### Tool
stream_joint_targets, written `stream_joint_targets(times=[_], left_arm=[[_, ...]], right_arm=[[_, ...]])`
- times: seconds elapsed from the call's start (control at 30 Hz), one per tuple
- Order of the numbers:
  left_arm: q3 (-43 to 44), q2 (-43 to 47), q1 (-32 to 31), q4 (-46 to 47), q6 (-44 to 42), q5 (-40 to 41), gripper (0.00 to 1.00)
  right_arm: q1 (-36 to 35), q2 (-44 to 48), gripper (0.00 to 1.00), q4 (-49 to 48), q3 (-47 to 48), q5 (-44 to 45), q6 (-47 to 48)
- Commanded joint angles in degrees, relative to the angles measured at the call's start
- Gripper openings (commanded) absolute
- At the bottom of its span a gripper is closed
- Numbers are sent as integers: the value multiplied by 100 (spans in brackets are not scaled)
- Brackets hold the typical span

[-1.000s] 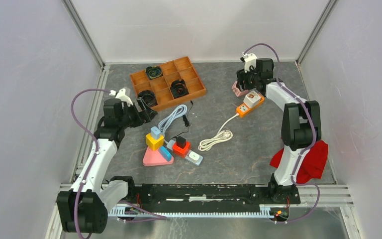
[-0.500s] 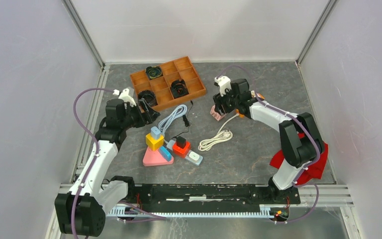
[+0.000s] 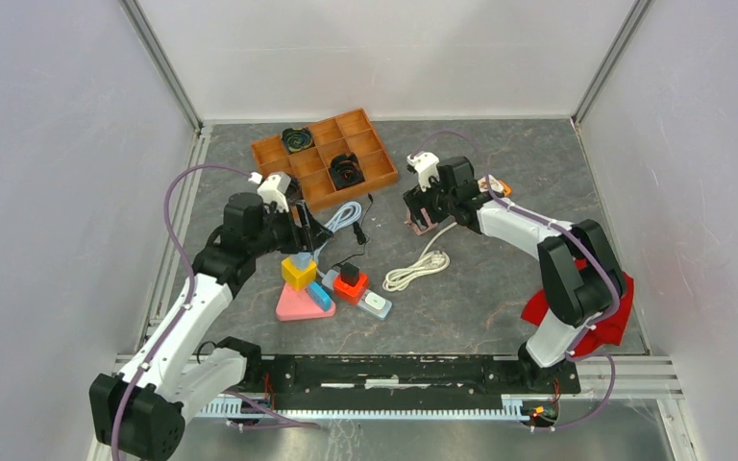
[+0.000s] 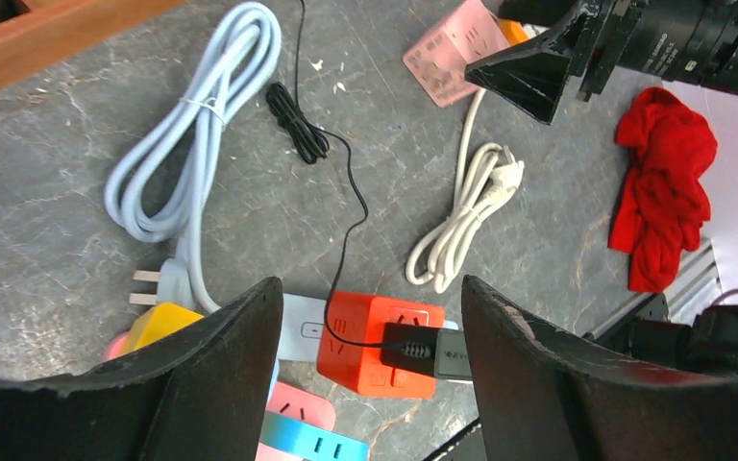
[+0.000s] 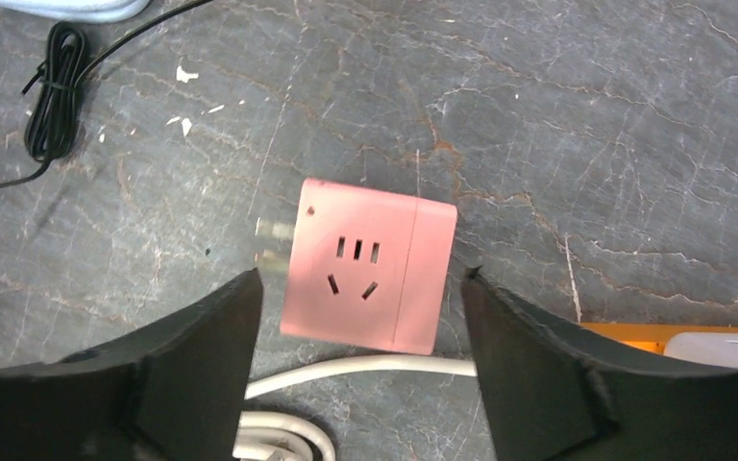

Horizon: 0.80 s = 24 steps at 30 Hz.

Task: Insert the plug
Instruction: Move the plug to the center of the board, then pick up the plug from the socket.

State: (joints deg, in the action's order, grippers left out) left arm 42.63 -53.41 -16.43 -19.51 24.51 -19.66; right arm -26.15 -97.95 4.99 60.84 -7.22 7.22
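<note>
Grey table (image 3: 500,288) carries a wooden tray (image 3: 384,176) with black coils (image 3: 346,171) in three compartments; right claw (image 5: 360,288), arm reaching low, gapes directly over the pink plug (image 5: 365,264); left claw (image 4: 370,298), also apart, hovers above an orange socket cube (image 4: 375,331)

A compartment tray (image 3: 354,123) sits far back on the desk (image 3: 480,298), with a looped cable (image 3: 341,221) just before it. Nearer lies a cluster of adapters (image 3: 346,285), a coiled cord (image 3: 418,269) to its right and a socket cube (image 5: 370,264) behind that cord. A cloth (image 3: 601,307) lies at the right edge.
</note>
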Motion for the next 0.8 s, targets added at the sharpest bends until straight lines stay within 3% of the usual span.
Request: stream_joint_targets(times=[0.0, 0.23, 0.4, 0.63, 0.77], left_arm=[[212, 54, -218, -71, -432, -179, 74], [186, 10, -503, -113, -486, 125, 70], [134, -154, -634, -47, -504, -362, 70], [-18, -169, -794, 9, -612, -504, 71], [-114, -220, -806, 12, -671, -669, 72]], right_arm=[[-78, 432, 86, 409, 224, -128, 145], [-381, 1455, 71, 264, -549, -853, 119], [-920, 2299, 64, -429, -1591, -1122, -334], [-2268, 3164, 65, -1252, -2693, -406, -365], [-2673, 3094, 61, -1730, -3037, -48, -415]])
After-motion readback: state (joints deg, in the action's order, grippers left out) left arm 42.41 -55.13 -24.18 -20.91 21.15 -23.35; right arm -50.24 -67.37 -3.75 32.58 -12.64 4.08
